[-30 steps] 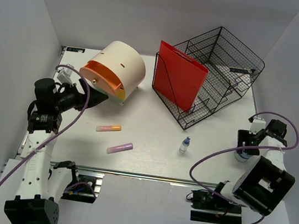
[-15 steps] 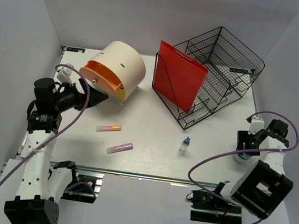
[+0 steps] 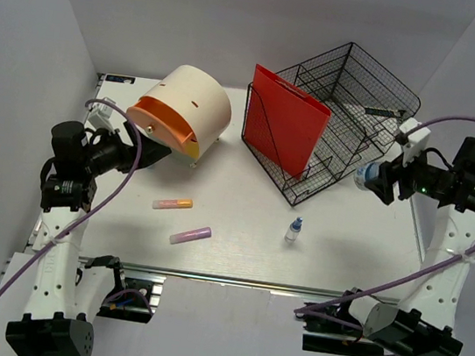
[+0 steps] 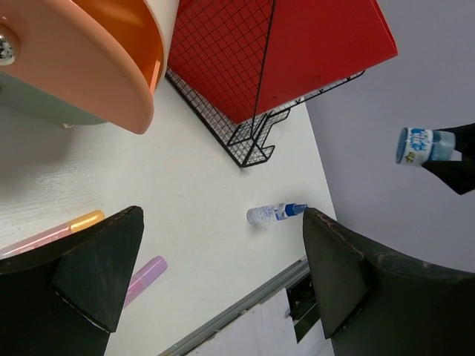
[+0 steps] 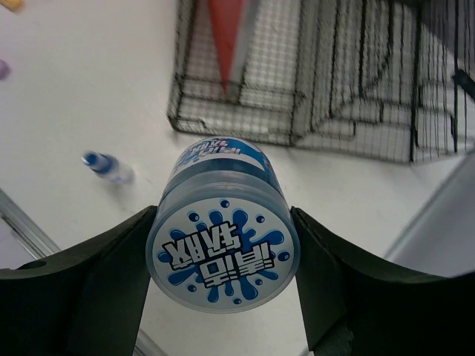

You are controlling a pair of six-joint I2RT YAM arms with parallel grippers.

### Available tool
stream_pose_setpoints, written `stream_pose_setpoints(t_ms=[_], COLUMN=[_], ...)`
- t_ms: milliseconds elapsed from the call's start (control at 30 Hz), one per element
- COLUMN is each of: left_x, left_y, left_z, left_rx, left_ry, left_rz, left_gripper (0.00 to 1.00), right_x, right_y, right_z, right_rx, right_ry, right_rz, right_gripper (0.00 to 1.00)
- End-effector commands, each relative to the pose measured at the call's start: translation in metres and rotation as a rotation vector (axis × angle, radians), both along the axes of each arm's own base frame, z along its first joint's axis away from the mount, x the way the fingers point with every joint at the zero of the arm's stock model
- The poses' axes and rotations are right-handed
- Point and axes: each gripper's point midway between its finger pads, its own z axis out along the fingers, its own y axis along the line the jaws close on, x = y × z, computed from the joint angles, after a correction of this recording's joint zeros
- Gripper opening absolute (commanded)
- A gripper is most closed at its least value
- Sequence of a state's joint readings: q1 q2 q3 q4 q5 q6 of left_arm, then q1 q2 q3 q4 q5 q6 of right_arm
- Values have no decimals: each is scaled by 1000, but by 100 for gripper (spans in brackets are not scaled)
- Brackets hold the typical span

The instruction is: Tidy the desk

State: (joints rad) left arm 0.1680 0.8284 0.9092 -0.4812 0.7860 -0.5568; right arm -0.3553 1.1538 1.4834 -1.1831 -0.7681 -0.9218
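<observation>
The white desk (image 3: 239,231) carries a small blue-capped bottle (image 3: 293,230), an orange-tipped tube (image 3: 172,204) and a pink tube (image 3: 190,235). My right gripper (image 3: 377,180) is shut on a round blue-and-white container (image 3: 364,175), held in the air beside the black wire basket (image 3: 352,114); the right wrist view shows its splash-printed lid (image 5: 223,256) between the fingers. My left gripper (image 3: 154,153) is open and empty at the left, near the orange-and-cream round holder (image 3: 180,112). The held container also shows in the left wrist view (image 4: 424,144).
A red file holder (image 3: 286,118) stands in the wire basket's front slot. A metal rail (image 3: 232,278) runs along the desk's near edge. Grey walls close in left, right and back. In the left wrist view the small bottle (image 4: 274,213) lies between the fingers.
My right arm has lifted the blue container from the desk's right edge and swung it up and left, toward the wire basket. The left arm has barely moved.
</observation>
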Motion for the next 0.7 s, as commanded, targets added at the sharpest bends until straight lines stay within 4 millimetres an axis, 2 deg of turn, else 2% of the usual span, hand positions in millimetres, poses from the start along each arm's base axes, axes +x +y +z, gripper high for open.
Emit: stream_pose_setpoints(t_ms=[0,33,100,133,200,233,267,300,333,367,400,433,467,500,533,567,600,667], left_x=[0,0,1,1,2,2,3,3,4,5,6,5,5,7,8,9,10,11], left_y=[2,2,3,5,7,7,9,11,12,17,22,24,26,33,35,36,40,43], left_z=[19,22,22,23,22,23,22,22,24,22,22,21,22,21,19,19,18,17], left_rx=[26,27,30,38,48,52,58,65,74,86,98,104,110,122,126,127,128,117], left_ry=[-52,-58,-53,-55,-52,-55,-47,-49,-53,-37,-39,-27,-27,-20,-11,-9,-2,7], left_rz=[13,14,22,32,42,45,59,65,77,108,128,139,152,191,203,214,241,274], left_gripper=[98,98,98,98,98,98,98,98,98,98,98,98,98,98,98,98,98,98], right_x=[-2,-3,12,18,28,25,31,29,31,29,32,39,36,39,50,45,55,59], right_y=[50,63,76,101,120,154,163,185,204,220,228,246,260,269,281,299,313,337], right_z=[51,64,77,88,94,92,99,105,99,103,102,89,105,108,98,115,108,118], right_rx=[158,148,200,220,224,229,226,227,228,219,214,211,229,244,247,264,273,312], right_ry=[-58,-103,-81,-74,-73,-51,-62,-85,-65,-83,-77,-30,-68,-62,-36,-89,-68,-129], right_rz=[174,229,236,298,320,414,405,464,507,542,560,593,638,651,664,710,707,741], right_gripper=[0,0,0,0,0,0,0,0,0,0,0,0,0,0,0,0,0,0])
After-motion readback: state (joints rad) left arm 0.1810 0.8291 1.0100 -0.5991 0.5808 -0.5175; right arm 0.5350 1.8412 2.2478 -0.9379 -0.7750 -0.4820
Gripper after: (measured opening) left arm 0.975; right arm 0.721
